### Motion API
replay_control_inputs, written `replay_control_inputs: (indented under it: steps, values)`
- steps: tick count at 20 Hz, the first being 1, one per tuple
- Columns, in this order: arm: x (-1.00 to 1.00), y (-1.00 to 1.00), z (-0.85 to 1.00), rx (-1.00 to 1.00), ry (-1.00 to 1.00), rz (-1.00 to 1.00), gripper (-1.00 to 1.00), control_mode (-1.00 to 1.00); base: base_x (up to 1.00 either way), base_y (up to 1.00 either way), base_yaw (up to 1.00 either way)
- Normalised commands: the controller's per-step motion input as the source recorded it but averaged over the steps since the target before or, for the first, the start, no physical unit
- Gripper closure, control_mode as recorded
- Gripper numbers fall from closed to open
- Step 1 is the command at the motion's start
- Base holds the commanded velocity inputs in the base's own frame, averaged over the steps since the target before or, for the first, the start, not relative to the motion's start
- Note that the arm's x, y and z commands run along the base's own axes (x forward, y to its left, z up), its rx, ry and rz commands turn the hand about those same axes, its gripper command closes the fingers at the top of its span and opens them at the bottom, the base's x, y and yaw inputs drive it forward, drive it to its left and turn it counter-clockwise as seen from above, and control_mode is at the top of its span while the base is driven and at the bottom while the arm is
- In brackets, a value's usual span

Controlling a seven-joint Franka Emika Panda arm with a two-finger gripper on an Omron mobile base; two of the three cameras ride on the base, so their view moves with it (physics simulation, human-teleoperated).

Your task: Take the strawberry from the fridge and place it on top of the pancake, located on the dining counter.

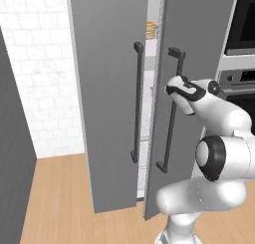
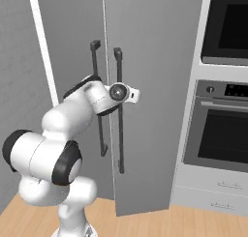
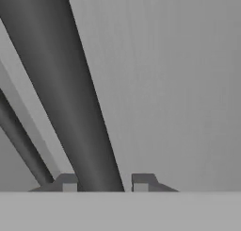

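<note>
The fridge [image 1: 107,113] stands right in front of me with only the right of its two grey doors slightly ajar, a narrow strip of white interior showing between them. My gripper [image 3: 105,182] is at the right door's dark bar handle [image 3: 70,98], about a third of the way down the bar [image 1: 169,138]. The handle runs between the two fingertips [image 3: 141,180], and a small gap is left on one side, so the gripper is open around it. The same handle [image 2: 119,139] shows beside the left door's handle [image 2: 100,129]. The strawberry is hidden. The pancake and dining counter are out of view.
A yellow-orange item [image 1: 150,29] sits on an upper shelf, seen through the door gap. A black-glass oven [image 2: 220,134] stands in the cabinet just right of the fridge. A white tiled wall [image 1: 40,78] and a grey panel [image 1: 12,168] lie to the left, above the wood floor [image 1: 60,198].
</note>
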Motion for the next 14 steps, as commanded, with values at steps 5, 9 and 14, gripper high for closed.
replay_control_inputs:
  steps: [5, 9, 14]
  values:
    - [-0.81, -0.83, 0.00, 0.09, -0.06, 0.10, 1.00, -1.00, 0.00, 0.00, 0.00]
    - [-0.16, -0.17, -0.21, -0.04, 0.06, 0.01, -1.00, -1.00, 0.00, 0.00, 0.00]
    - [-0.10, -0.38, 0.35, -0.01, 0.05, 0.00, -1.00, -1.00, 0.00, 0.00, 0.00]
